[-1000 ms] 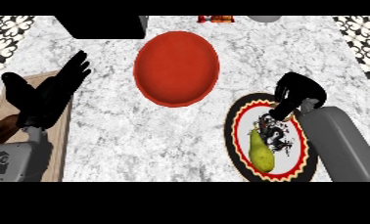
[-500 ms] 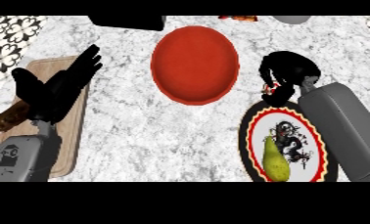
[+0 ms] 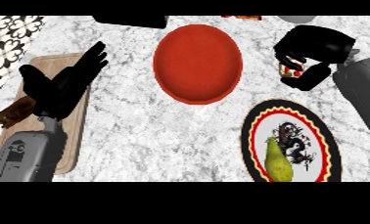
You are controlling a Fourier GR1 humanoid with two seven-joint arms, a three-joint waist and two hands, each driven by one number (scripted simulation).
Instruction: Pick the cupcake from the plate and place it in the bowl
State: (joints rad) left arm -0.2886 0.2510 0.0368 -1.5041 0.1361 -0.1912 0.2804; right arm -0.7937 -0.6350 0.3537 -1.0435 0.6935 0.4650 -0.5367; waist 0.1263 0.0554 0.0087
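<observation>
Head view: The robot's black right hand (image 3: 318, 47) hangs over the white-and-grey marble counter (image 3: 145, 130) at 2 o'clock in the scene. Its fingers and thumb are curled around a small cupcake (image 3: 292, 70) in a tan wrapper with red dots on top. The cupcake is mostly hidden inside the grip, and only a sliver shows between the thumb and the fingers.

The cupcake is clear of the round plate (image 3: 253, 120), which has a black, red and yellow rim and a dark dragon figure on its white middle. The plate sits at 5 o'clock, and the cupcake is above the plate's 12 o'clock edge. On the plate lies a yellow-green pear (image 3: 279, 163), stem end pointing toward 12 o'clock.

The round red bowl (image 3: 198, 64) stands at the centre top of the counter with nothing inside it. The held cupcake is at the bowl's 3 o'clock, near the rim but outside it. The grey right forearm (image 3: 354, 88) comes in from the right edge.

At 9 o'clock, the black left hand (image 3: 63, 85) rests open with its fingers straight, spread and pointing toward 1 o'clock. It holds nothing and lies above a pale wooden cutting board (image 3: 76, 135). A brown object (image 3: 14, 113) at the left edge is too cut off to identify.
</observation>
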